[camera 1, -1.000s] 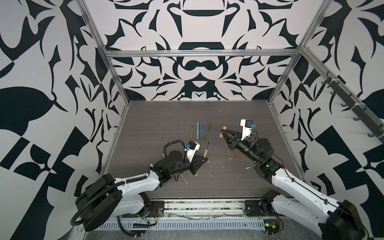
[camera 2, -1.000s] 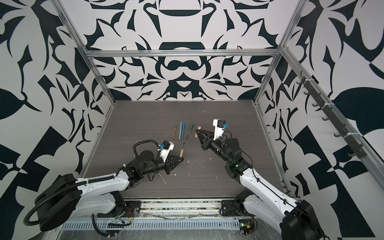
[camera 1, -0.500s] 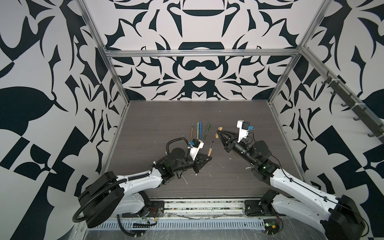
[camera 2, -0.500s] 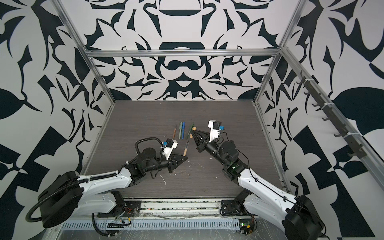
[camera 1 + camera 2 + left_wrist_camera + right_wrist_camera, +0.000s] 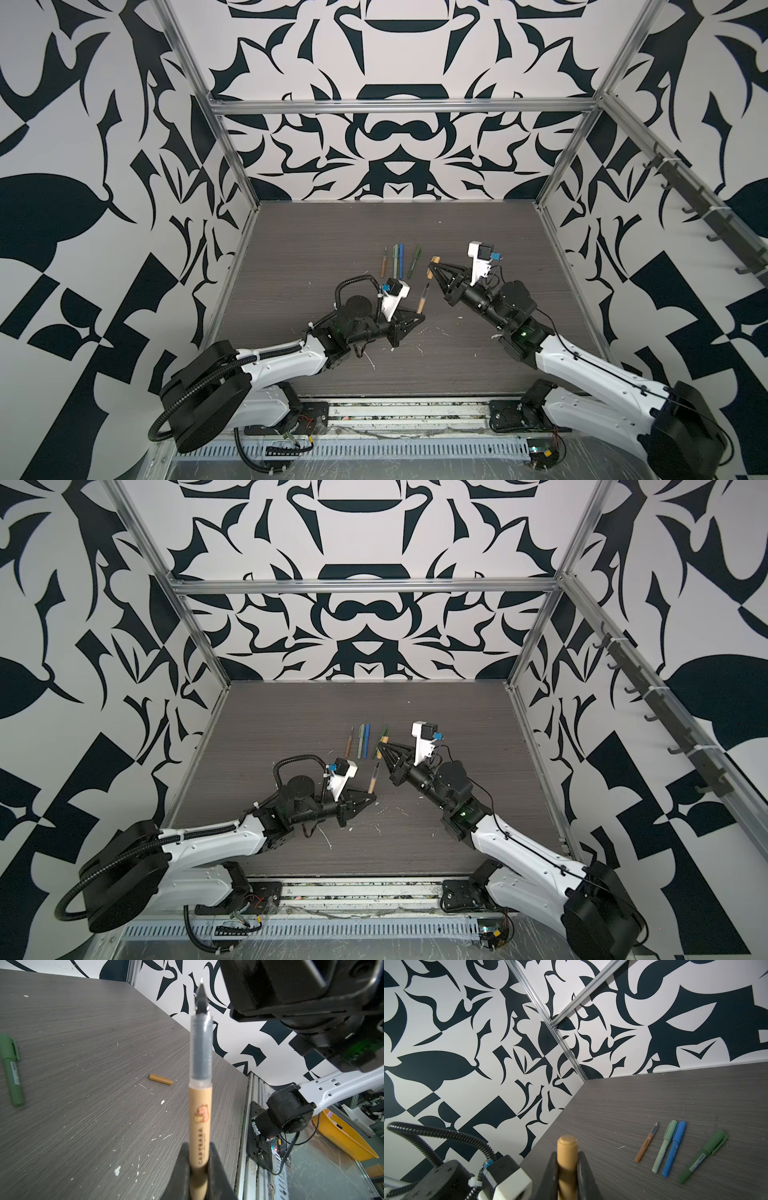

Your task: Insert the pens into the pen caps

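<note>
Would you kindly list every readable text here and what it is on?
"CAPYBARA": on the tan pen held in the left claw.
Barcode label on the dark green pen: too small to read.
Print on the orange-brown pen, pale green pen and blue pen: too small to read.

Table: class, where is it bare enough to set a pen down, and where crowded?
Bare: the table strip between the row of pens and the back wall, and from that row to the left wall. Crowded: the middle, with the pens, left arm and right arm.
</note>
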